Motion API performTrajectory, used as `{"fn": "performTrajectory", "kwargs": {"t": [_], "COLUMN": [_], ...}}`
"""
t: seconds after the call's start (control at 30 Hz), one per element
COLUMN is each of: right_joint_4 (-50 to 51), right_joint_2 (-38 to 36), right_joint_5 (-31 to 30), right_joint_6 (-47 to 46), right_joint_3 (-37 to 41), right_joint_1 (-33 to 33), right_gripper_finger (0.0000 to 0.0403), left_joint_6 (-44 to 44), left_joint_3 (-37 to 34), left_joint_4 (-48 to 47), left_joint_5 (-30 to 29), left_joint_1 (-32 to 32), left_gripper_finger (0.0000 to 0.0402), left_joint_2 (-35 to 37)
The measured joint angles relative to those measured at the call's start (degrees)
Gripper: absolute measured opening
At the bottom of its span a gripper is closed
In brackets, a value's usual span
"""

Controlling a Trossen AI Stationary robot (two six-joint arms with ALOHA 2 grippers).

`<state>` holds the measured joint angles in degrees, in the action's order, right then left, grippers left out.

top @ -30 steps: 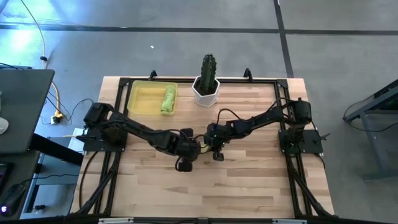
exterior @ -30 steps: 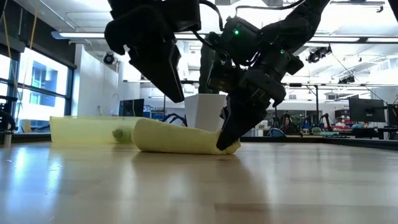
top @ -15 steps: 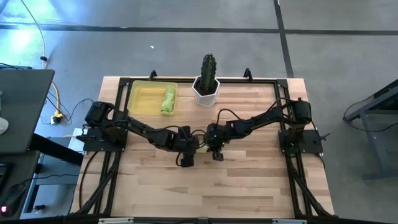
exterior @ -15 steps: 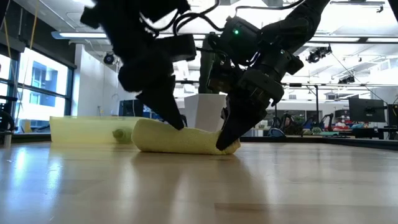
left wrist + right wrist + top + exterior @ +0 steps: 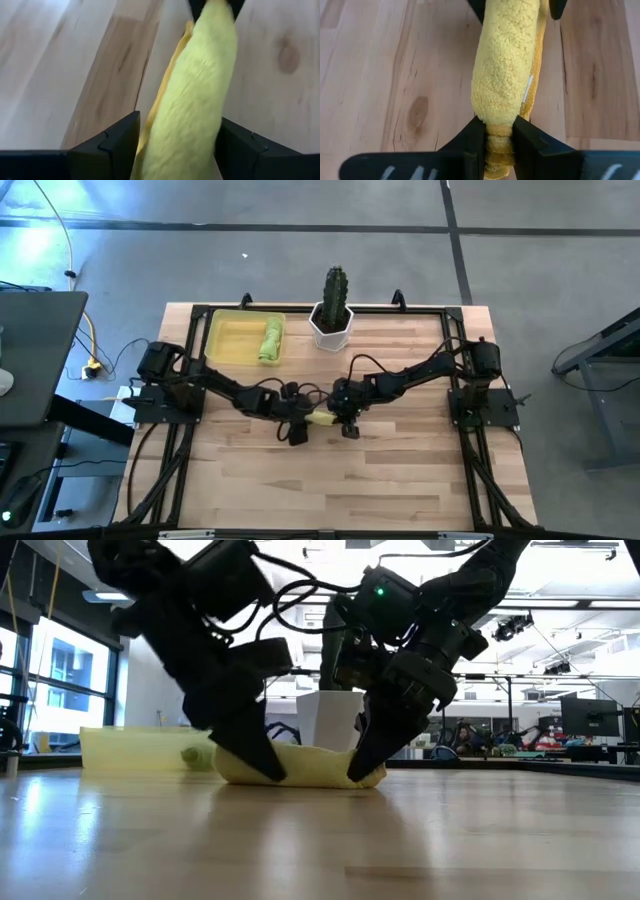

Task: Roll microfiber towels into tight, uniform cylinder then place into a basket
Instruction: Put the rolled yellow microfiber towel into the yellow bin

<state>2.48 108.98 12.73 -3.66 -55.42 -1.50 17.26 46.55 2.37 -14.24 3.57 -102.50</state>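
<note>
We find the rolled pale yellow towel [image 5: 322, 418] lying at the table's [image 5: 400, 480] centre, both grippers at its ends. The right gripper [image 5: 498, 142] is clamped on the end toward 3 o'clock. The left gripper [image 5: 177, 137] straddles the 9 o'clock end, jaws spread wide on either side (contact cannot be confirmed). The lime green towel [image 5: 271, 338], rolled, rests in the yellow basket [image 5: 228, 340] at 11 o'clock, beside the potted cactus [image 5: 334, 305].

Black jointed arms, looped cables
</note>
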Motion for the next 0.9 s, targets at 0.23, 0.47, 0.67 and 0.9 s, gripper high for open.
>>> {"fn": "performTrajectory", "kwargs": {"t": [0.23, 0.47, 0.67, 0.9], "right_joint_4": [-0.11, -0.17, 4.47, 17.15], "right_joint_2": [-0.01, 0.00, -3.97, -14.43], "right_joint_5": [0.02, 0.03, -0.94, -0.70], "right_joint_6": [2.60, 7.21, 8.22, 10.40], "right_joint_3": [0.00, 0.00, 0.21, 0.24], "right_joint_1": [0.00, 0.00, 1.36, 4.65], "right_gripper_finger": [0.0057, 0.0100, 0.0132, 0.0133], "left_joint_6": [4.98, 5.03, 5.98, 8.48], "left_joint_3": [-2.71, -2.85, -2.81, -2.96], "left_joint_4": [1.64, 2.60, 2.60, 4.60], "left_joint_5": [-1.15, -0.50, 0.13, 0.59], "left_joint_1": [-0.20, -0.24, -0.20, -0.72], "left_gripper_finger": [0.0200, 0.0105, 0.0015, 0.0014], "left_joint_2": [0.17, 0.17, 0.15, 0.22]}}
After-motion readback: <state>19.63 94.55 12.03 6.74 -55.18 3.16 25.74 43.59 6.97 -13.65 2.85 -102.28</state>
